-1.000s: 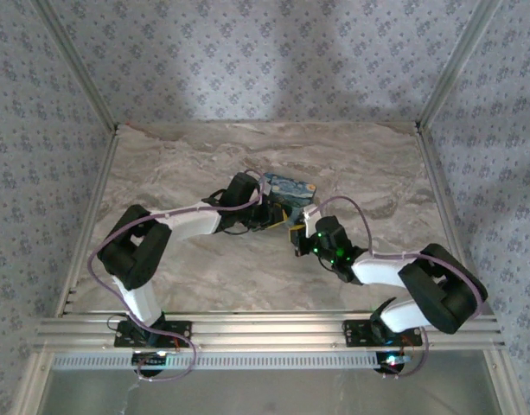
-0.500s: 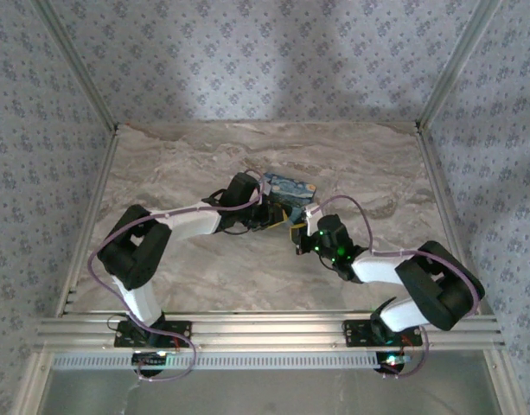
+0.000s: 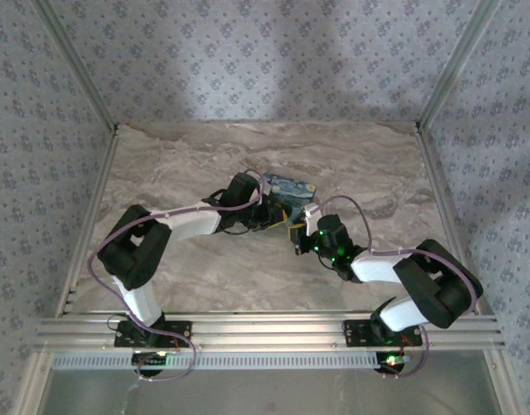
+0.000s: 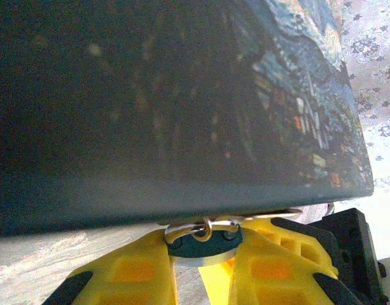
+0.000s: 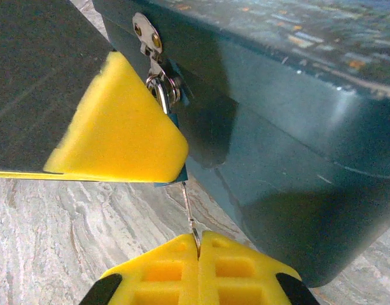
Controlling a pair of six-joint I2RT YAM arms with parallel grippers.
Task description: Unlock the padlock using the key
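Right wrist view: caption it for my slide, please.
Shut right hand pinches a thin grey key shaft beneath the silver hasp of the teal-blue, night-sky-painted block.

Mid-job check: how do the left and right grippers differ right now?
The right gripper is fully shut, pinching the thin key; the left gripper stands slightly apart, seemingly clamping a small round teal piece. The left gripper is tucked right against the front of the painted block; the right gripper stands clear of it. Both have yellow fingers.
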